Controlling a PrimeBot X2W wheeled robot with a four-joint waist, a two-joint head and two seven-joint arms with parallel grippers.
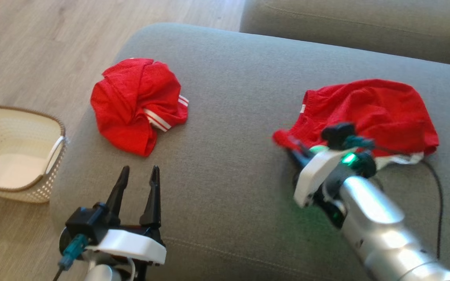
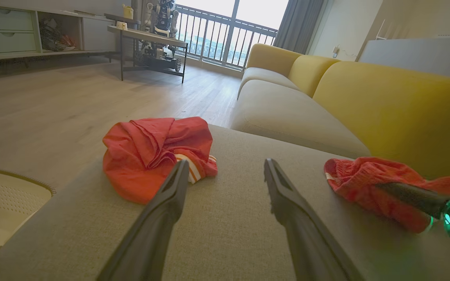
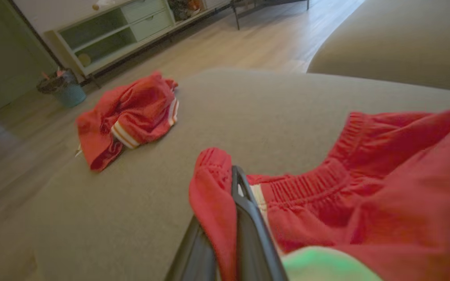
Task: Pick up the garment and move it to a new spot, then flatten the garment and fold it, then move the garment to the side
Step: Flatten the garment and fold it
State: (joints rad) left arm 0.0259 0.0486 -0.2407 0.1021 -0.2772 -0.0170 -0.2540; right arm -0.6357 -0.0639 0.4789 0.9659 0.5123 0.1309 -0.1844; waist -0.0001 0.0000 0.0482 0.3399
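**A:** Starting from the far left, what's there?

**B:** A pale perforated basket [image 1: 55,168] sits on the wood floor, well out to the left of the left gripper [image 1: 140,170]. Just beyond that gripper's tips, slightly to their left, a crumpled pair of striped red shorts [image 1: 137,103] lies on the grey sofa cushion [image 1: 229,187]. The left gripper's fingers are spread apart with nothing between them. They don't touch the cushion.

**A:** And further right?

**B:** The right gripper [image 3: 229,187] is pinched together on a fold of the elastic waistband of the other red shorts [image 1: 369,111]. The rest of that garment is heaped on the cushion, beyond the fingers and to their right.

**A:** How far along would you say it is?

**B:** It's early, I'd judge. The grip is made, but most of the cloth rests on the cushion, so the pick-up has barely begun. Carrying the garment to a new spot, flattening it, folding it and setting it aside all look undone.
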